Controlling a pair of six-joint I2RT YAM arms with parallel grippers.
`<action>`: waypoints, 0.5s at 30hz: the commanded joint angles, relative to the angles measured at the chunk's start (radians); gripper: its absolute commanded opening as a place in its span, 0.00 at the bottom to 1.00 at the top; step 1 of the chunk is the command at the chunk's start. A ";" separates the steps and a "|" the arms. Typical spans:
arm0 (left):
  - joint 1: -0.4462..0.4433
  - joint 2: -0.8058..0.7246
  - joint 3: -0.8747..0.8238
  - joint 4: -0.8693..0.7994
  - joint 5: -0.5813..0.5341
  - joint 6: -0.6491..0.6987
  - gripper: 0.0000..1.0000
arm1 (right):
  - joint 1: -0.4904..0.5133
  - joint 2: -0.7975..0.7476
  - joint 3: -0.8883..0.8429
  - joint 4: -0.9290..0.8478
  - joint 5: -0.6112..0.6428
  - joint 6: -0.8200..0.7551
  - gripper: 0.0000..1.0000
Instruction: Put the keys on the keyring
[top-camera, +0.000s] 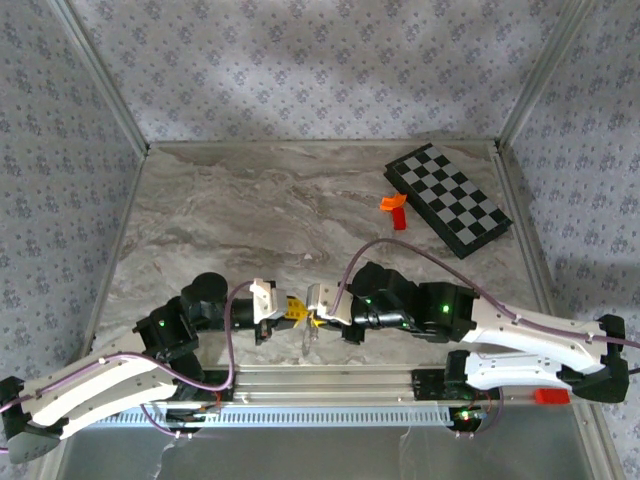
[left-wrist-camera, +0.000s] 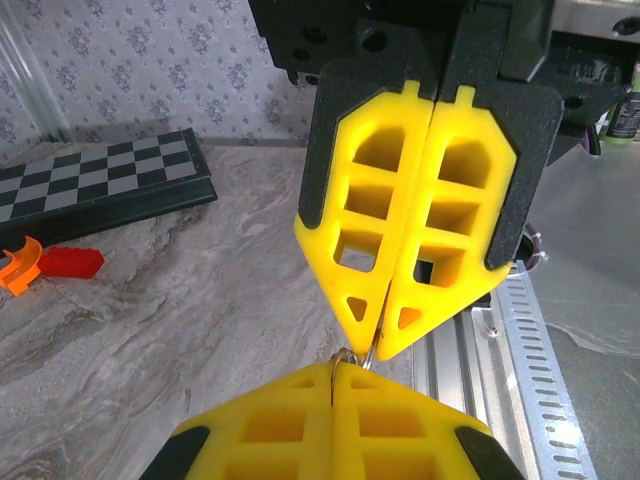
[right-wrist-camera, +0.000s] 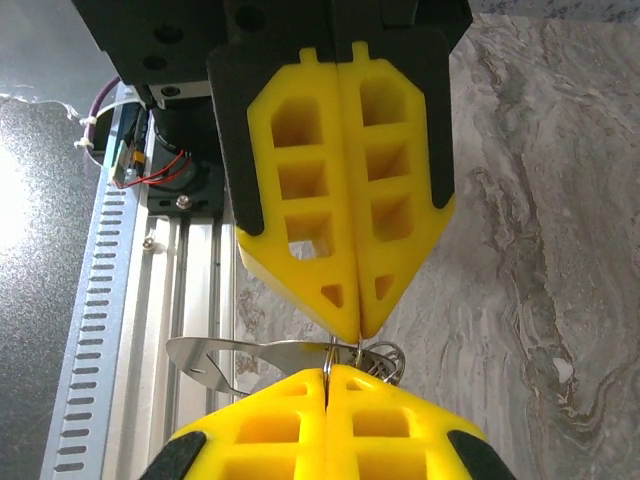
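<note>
The keyring (right-wrist-camera: 385, 360) looks light, stiff and slippery, best pinched on its rim; left gripper (right-wrist-camera: 357, 335) and right gripper (left-wrist-camera: 370, 350), tip to tip, both clamp it.

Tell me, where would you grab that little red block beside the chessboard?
Probably pinch the red block across its two long sides, coming straight down from above. It lies flat and narrow, the orange piece crowds its far end, and the chessboard leaves a gap beside it.
</note>
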 joint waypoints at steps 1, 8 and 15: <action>-0.005 -0.001 0.046 0.068 0.000 -0.009 0.00 | 0.016 -0.017 -0.019 -0.003 0.017 -0.025 0.00; -0.005 -0.015 0.039 0.087 -0.018 -0.010 0.00 | 0.017 -0.035 -0.038 0.014 0.051 -0.029 0.00; -0.004 -0.013 -0.005 0.205 -0.083 -0.052 0.00 | 0.015 -0.061 -0.064 0.060 0.067 -0.015 0.08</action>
